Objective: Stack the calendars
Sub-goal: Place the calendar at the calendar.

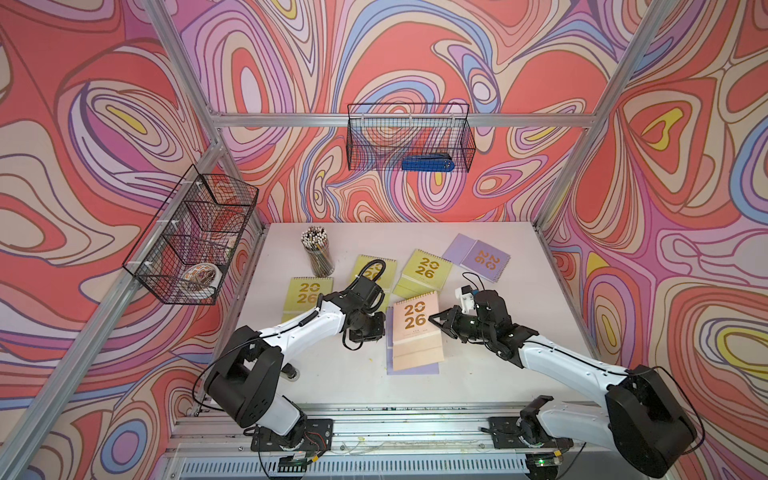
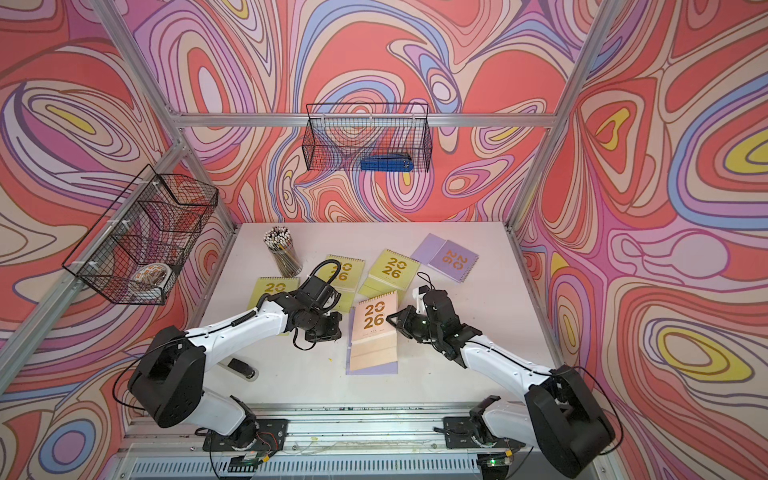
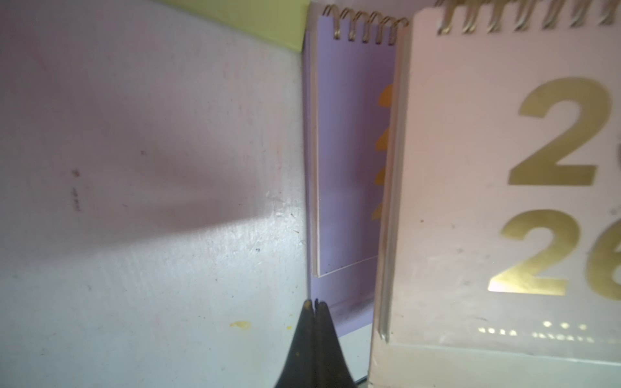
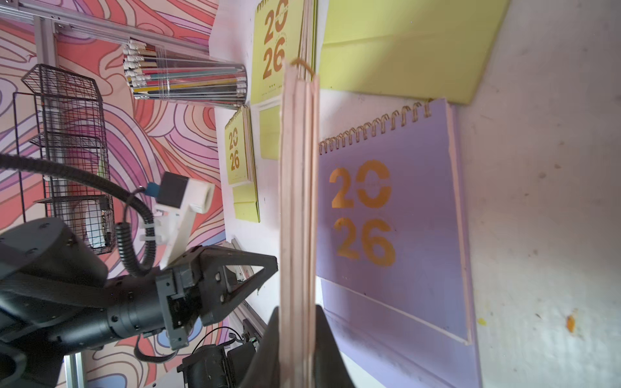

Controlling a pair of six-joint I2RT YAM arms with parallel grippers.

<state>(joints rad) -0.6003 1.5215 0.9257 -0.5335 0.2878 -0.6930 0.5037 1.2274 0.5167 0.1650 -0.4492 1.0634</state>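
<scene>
While our right gripper (image 1: 432, 319) pinched the peach calendar (image 1: 417, 332) over a lavender calendar (image 1: 411, 369) at centre frame, our left gripper (image 3: 315, 305) hung pressed together, empty. We judged three yellow-green calendars (image 1: 308, 293) (image 1: 424, 268) (image 1: 388, 270) and the second lavender calendar (image 1: 484, 257), higher up, not yet stacked.

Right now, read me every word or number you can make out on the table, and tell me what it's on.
"2026", gold: peach calendar.
"2026": lavender calendar under it.
"2026": far lavender calendar.
"2026": back yellow-green calendar.
"2026", partly hidden by the left arm: middle yellow-green calendar.
"2026": basket-side yellow-green calendar.
Small print below the numbers: too small to read.
</scene>
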